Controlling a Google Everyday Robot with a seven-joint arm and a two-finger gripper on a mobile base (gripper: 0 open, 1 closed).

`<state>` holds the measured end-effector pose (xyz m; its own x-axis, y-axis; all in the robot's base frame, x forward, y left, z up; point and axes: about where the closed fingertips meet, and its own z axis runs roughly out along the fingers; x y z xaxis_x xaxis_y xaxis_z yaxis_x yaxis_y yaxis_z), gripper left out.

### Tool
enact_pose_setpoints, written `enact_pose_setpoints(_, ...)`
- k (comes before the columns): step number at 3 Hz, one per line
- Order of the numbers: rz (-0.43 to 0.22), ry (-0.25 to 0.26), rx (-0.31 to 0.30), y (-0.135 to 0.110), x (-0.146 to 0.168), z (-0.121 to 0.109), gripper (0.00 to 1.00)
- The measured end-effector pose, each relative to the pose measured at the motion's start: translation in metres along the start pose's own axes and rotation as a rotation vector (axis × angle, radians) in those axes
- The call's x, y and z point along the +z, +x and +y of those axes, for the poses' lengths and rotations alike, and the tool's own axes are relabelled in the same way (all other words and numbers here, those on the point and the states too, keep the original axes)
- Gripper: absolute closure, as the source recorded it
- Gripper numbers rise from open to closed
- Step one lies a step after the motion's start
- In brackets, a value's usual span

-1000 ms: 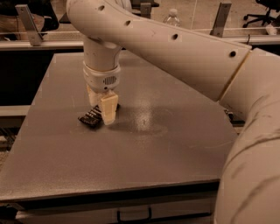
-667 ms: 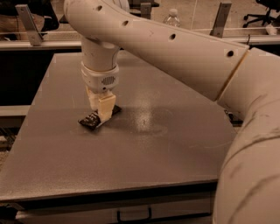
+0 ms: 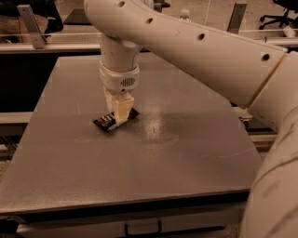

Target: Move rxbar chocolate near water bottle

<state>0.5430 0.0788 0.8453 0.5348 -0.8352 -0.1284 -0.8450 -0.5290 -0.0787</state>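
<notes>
The robot's gripper (image 3: 119, 113) is closed on the middle of the rxbar chocolate (image 3: 106, 123), which is lying flat on the grey table (image 3: 153, 186), left of centre. The grasping step is under way; the tool has closed on the wrapper. A white-capped shape peeking over the arm at the far side is possibly the water bottle (image 3: 185, 14). Next, the bar is needing a lift and a carry toward the far right. 1 second ago the wrapper was showing only at the gripper's left; now it is showing on both sides.
</notes>
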Motion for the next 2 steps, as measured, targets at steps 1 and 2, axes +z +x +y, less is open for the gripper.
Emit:
enact_pose_setpoints(1,0.023,0.035,0.054,0.028,-0.015,-0.002,1.0)
enact_pose_setpoints(2,0.048,0.064,0.136,0.07,-0.028,-0.007,1.0)
